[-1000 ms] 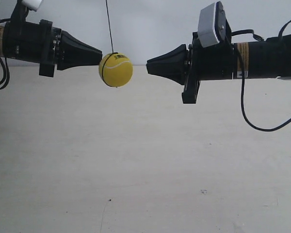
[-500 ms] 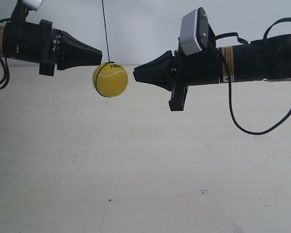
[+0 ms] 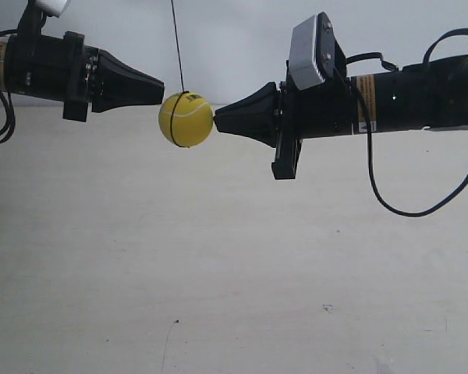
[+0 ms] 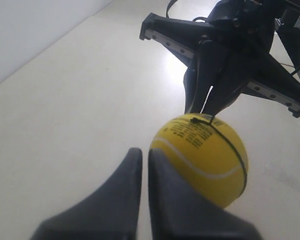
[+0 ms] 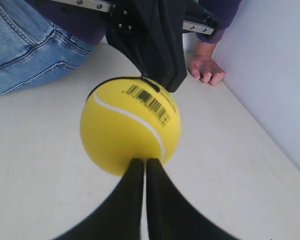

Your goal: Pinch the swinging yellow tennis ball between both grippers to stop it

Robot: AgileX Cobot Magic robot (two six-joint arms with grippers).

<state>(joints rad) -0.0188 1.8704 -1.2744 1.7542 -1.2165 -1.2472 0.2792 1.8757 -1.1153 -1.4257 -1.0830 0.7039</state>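
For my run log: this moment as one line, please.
yellow tennis ball: hanging on string | right gripper: shut, tip touching ball | left gripper: shut, beside ball, contact unclear

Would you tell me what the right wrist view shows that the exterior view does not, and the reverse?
Only the right wrist view shows a person's blue jeans and purple sleeve behind the left gripper. Only the exterior view shows the string rising above the ball, the silver-grey box on the arm at its right, and a hanging cable. Both show the yellow tennis ball between the shut tips of the left gripper and the right gripper, over the pale table.
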